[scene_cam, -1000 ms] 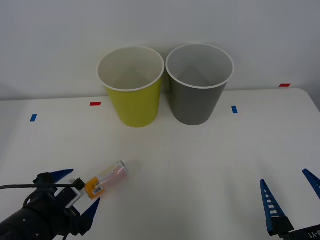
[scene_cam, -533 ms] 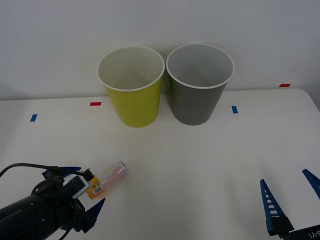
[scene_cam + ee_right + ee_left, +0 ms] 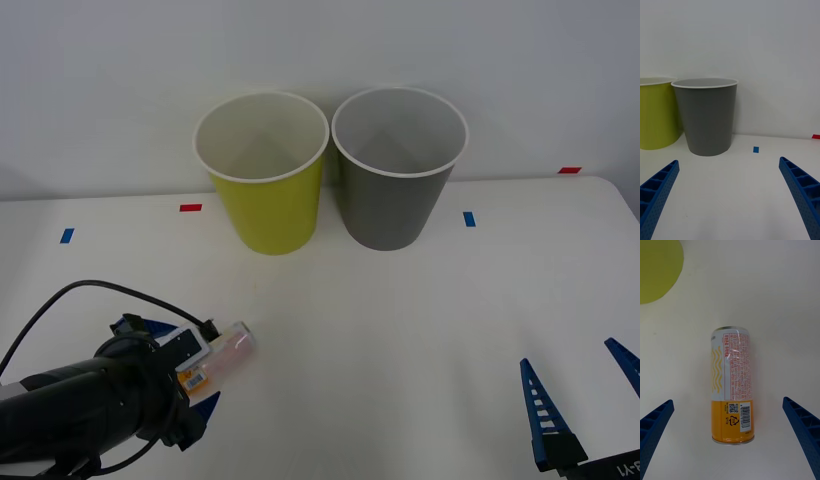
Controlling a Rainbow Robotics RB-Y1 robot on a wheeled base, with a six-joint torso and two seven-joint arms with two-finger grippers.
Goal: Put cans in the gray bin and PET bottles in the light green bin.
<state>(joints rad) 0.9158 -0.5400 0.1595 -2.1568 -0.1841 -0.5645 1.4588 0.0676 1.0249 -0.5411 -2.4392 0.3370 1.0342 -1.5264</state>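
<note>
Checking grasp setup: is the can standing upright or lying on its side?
Lying on its side. The can rests lengthwise on the table, between the open left claw fingers.

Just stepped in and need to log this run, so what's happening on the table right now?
The left pincer hovers open over the slim orange and pale pink drink can, which lies on its side on the white table, its fingers either side and not yet closed. The right pincer waits open at the near right. The tall dark gray bin and the yellow-green bin stand side by side at the back.
</note>
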